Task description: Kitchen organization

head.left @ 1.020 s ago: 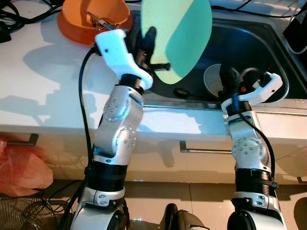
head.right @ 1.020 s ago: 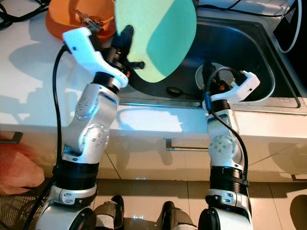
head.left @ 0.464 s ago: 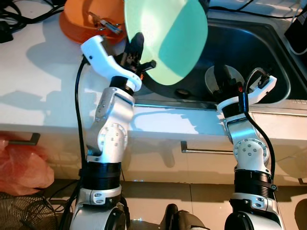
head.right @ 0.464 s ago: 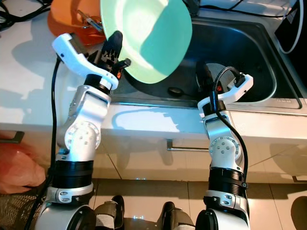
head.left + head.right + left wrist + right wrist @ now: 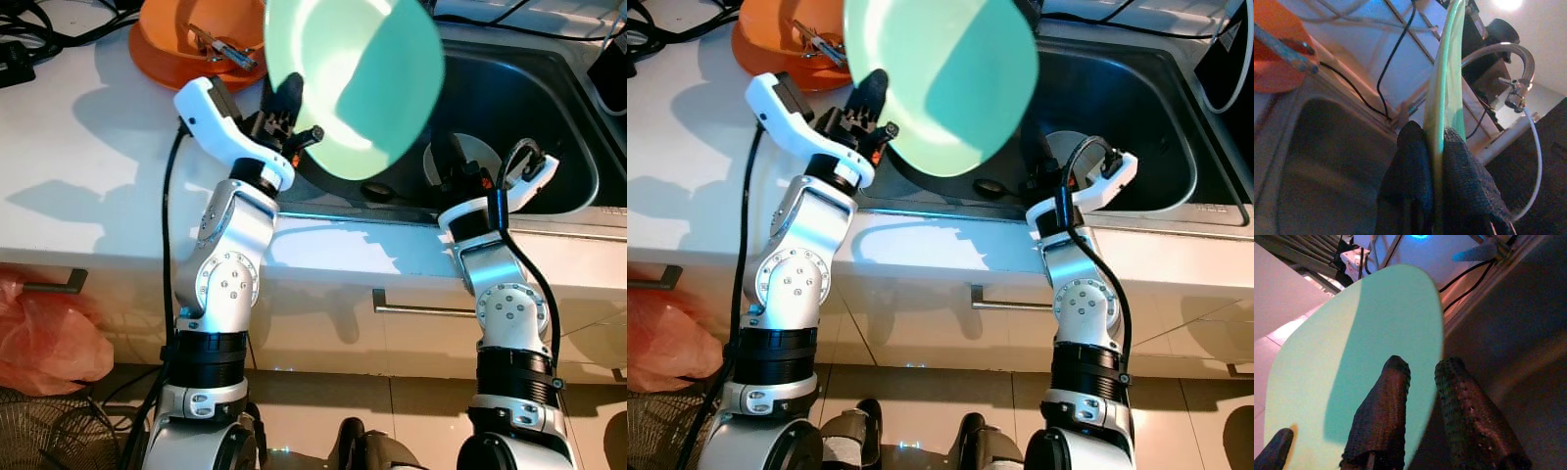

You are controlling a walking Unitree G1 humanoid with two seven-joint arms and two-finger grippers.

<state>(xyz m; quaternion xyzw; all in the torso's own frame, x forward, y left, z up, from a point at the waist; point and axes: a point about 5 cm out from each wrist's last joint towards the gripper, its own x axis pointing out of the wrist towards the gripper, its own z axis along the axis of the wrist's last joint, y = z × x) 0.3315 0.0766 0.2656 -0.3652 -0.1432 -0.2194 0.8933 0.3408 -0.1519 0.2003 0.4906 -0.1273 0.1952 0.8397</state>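
My left gripper [image 5: 299,113] is shut on the left rim of a large green plate [image 5: 353,83], holding it upright over the left part of the steel sink [image 5: 529,88]. In the left wrist view the plate's edge [image 5: 1449,63] stands between the two black fingers [image 5: 1469,176]. My right gripper [image 5: 453,162] hovers over the sink's front edge, pointing into the basin beside a white round dish [image 5: 485,157]. In the right wrist view its fingers [image 5: 1386,406] stand slightly open with nothing between them, and the green plate [image 5: 1361,342] lies beyond.
An orange bowl [image 5: 162,49] holding a metal utensil [image 5: 220,49] sits on the white counter [image 5: 88,147] behind the left arm. Black cables lie at the back left. A curved faucet [image 5: 1508,58] rises behind the sink. An orange bag [image 5: 44,343] is at the cabinet front.
The left arm has turned the plate so its face shows more toward the camera, and shifted it slightly. The right gripper has stayed over the sink's front edge.
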